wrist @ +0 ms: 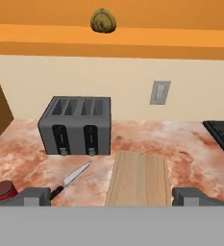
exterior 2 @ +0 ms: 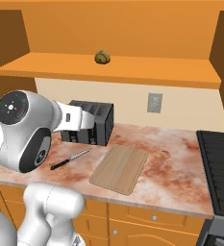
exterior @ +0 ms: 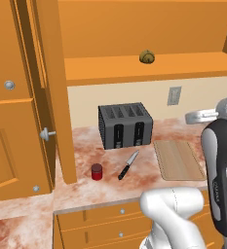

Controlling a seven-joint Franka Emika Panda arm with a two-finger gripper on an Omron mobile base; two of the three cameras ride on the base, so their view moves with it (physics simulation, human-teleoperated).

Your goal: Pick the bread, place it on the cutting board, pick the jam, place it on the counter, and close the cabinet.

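The bread (exterior: 146, 57) (exterior 2: 102, 57) (wrist: 103, 21), a small lumpy brown roll, sits on the shelf of the open cabinet (exterior: 159, 68). The cabinet's left door (exterior: 17, 97) stands swung out. On the marbled counter (exterior 2: 171, 158) lies the tan cutting board (exterior: 179, 159) (exterior 2: 119, 168) (wrist: 140, 178), with nothing on it. The red jam (exterior: 97, 171) (wrist: 6, 190) stands on the counter, left of the knife. My gripper (wrist: 112, 197) is open and holds nothing. It hovers above the counter's front, facing the wall, well below the bread.
A dark four-slot toaster (exterior: 124, 125) (wrist: 77, 125) stands at the wall, left of the board. A black-handled knife (exterior: 128, 165) (wrist: 72, 178) lies between jar and board. A black stove (exterior 2: 219, 163) borders the counter on the right. A wall outlet (exterior: 174, 96) is above the board.
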